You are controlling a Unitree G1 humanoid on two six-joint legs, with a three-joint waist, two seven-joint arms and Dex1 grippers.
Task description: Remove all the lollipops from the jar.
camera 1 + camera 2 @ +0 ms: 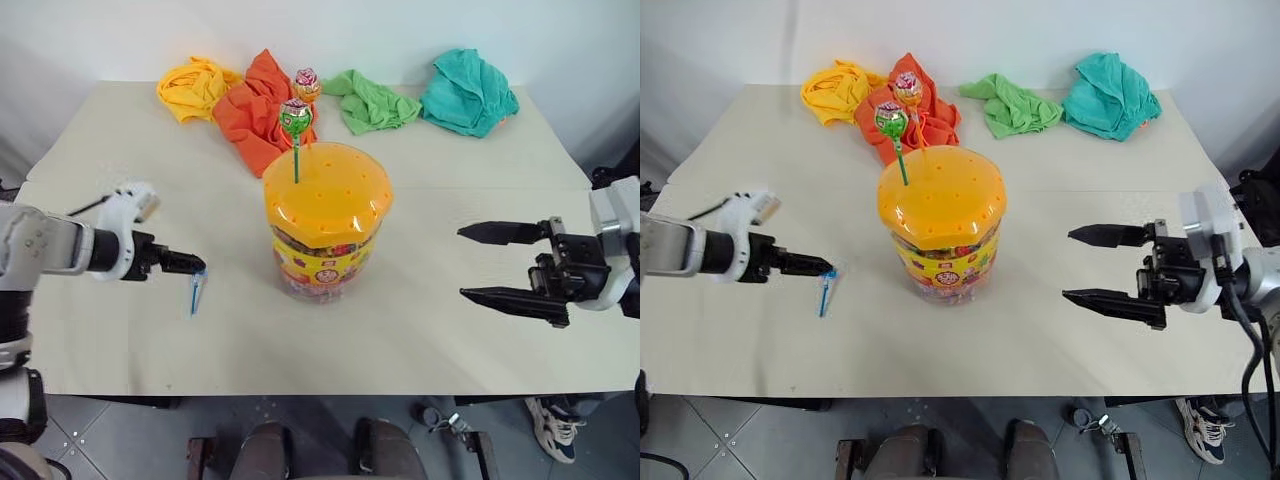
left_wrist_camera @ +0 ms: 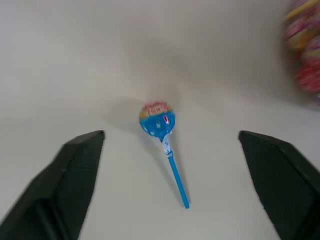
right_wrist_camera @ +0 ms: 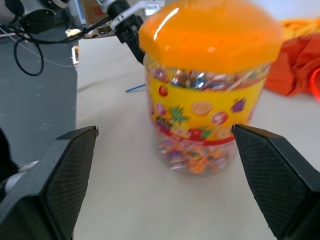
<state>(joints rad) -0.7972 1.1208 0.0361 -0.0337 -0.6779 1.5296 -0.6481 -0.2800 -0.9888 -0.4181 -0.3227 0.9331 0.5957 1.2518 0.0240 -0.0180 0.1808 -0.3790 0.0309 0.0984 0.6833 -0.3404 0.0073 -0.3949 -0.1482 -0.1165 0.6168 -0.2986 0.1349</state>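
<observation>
The jar (image 1: pixel 326 215), a clear tub with a domed orange lid and a yellow label, stands mid-table. A green lollipop (image 1: pixel 295 118) stands upright with its stick in a lid hole. An orange lollipop (image 1: pixel 306 83) rises just behind it. A blue lollipop (image 2: pixel 157 120) lies on the table left of the jar, held by nothing. My left gripper (image 1: pixel 193 266) hovers just over it, open, its fingers wide to either side in the left wrist view. My right gripper (image 1: pixel 462 262) is open and points at the jar from the right, well apart from it.
Four crumpled cloths lie along the table's far side: yellow (image 1: pixel 195 87), orange (image 1: pixel 262 110), green (image 1: pixel 372 100) and teal (image 1: pixel 468 90). The beige table (image 1: pixel 400 340) has bare surface on both sides of the jar and ends at a near edge in front.
</observation>
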